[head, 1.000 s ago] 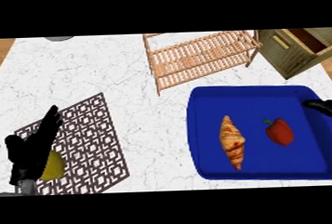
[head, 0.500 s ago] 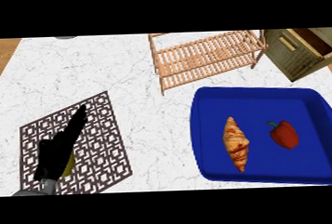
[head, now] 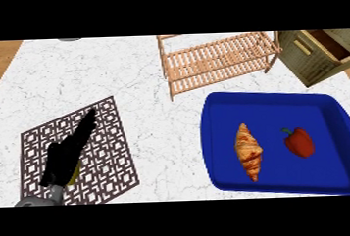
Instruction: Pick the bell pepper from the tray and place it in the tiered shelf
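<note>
A red bell pepper (head: pixel 299 141) with a green stem lies in the right half of the blue tray (head: pixel 271 105). The wooden tiered shelf (head: pixel 218 59) stands beyond the tray, at the back middle of the white counter. My left hand (head: pixel 66 154) hovers over a patterned brown mat at the lower left, fingers straight and pointing up and to the right, far from the tray. A bit of yellow shows under the hand. The right hand is out of the picture.
A croissant (head: pixel 248 150) lies in the tray left of the pepper. A brown lattice mat (head: pixel 77 155) covers the lower left counter. A wooden cabinet with an open drawer (head: pixel 319 53) sits at the back right.
The view has shifted, so the tray and shelf sit further right. The right hand, seen at the tray's right edge a second ago, has left the picture. My left hand moved right over the mat.
</note>
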